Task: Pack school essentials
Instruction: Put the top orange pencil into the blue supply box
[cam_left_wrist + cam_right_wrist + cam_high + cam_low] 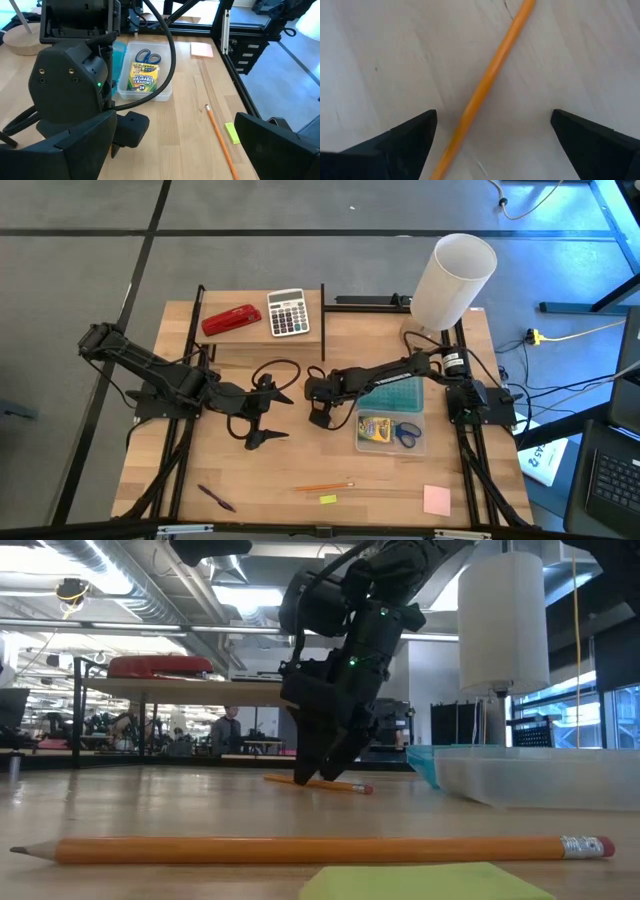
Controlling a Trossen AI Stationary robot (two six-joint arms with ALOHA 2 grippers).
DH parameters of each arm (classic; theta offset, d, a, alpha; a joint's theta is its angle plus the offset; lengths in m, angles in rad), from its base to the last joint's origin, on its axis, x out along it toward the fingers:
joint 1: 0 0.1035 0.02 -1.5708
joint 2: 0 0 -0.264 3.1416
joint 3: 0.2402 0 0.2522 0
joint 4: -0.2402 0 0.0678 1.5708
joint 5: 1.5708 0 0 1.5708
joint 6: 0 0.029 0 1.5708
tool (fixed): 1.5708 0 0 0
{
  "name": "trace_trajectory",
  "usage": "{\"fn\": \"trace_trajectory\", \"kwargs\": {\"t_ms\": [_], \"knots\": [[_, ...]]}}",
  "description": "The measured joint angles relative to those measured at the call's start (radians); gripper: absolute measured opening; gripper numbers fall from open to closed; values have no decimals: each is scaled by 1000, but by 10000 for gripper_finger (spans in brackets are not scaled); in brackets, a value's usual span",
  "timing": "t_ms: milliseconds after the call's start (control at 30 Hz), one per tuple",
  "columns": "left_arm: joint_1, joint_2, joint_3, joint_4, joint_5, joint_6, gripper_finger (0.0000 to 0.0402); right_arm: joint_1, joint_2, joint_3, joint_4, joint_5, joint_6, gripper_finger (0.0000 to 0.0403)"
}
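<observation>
My right gripper (320, 420) points steeply down at the middle of the table, open. Its fingertips stand low on either side of an orange pencil (485, 85) that lies flat on the wood, and touch nothing. A second orange pencil (322, 486) and a tiny yellow piece (328, 499) lie near the front edge. The dark pen (215, 498) lies at the front left and the pink note pad (436, 500) at the front right. The crayon box (144, 76) and blue-handled scissors (147, 56) lie in a clear bin (410, 448). My left gripper (265, 435) hovers open just left of the right one.
A raised shelf (260, 335) at the back left carries a red stapler (232, 320) and a grey calculator (288, 312). A tall white cylinder (452, 280) stands at the back right. Mostly bare wood lies between the grippers and the front edge.
</observation>
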Motion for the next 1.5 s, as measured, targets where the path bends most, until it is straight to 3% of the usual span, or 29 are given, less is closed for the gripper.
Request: {"fn": "trace_trajectory", "kwargs": {"t_ms": [500,867,1500], "knots": [[-1,0,0,0,0,1,399,0,0,0,-18,12,11,397],[7,0,0,0,-17,105,399,0,0,-2,-17,9,2,396],[7,0,0,0,-18,102,399,0,8,-2,-4,22,-15,331]]}}
